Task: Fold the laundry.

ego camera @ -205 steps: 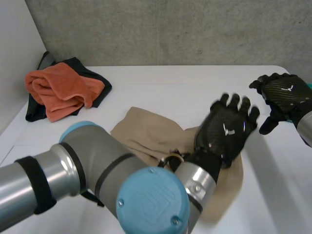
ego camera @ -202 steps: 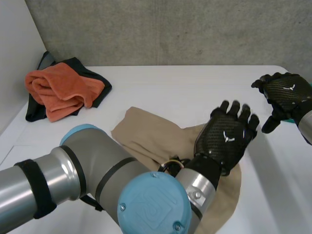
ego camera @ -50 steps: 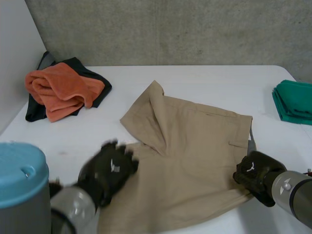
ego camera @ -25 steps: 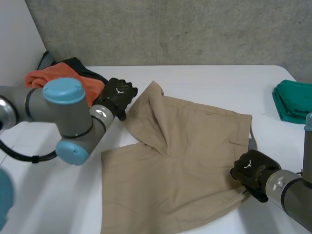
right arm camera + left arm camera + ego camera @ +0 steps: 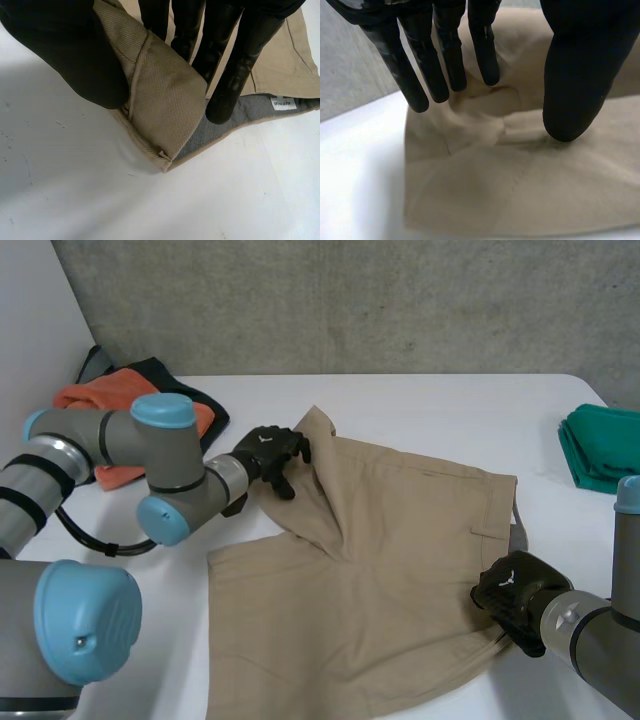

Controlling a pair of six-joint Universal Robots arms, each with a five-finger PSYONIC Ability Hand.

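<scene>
Shorts [image 5: 400, 560], tan, lie spread across the middle of the table [image 5: 440, 410], mostly flat; one leg [image 5: 320, 480] on the far left side is turned over onto the rest, with a raised crease. A few seconds ago they lay crumpled in a heap under the left hand; a second ago they were already opened out, but the spreading is not done, and I judge the turned-over leg is about to be opened out flat.

The left hand [image 5: 270, 452] has moved from the near left side, past the far left edge, onto that turned-over leg; in the left wrist view its fingers [image 5: 442, 70] are straight and set apart from the thumb [image 5: 575, 90], tips resting on the cloth with a small ridge gathered between them; not clamped yet.

The right hand [image 5: 508, 592] has stayed at the near right corner for the last second; in the right wrist view its thumb and fingers are clamped on the thick corner [image 5: 165, 100] of the shorts, doubled over, grey lining showing beneath.

An orange towel [image 5: 110, 410] on a dark garment [image 5: 200, 405] sits at the far left, apart from the shorts; a green cloth [image 5: 600, 450] lies at the far right.
</scene>
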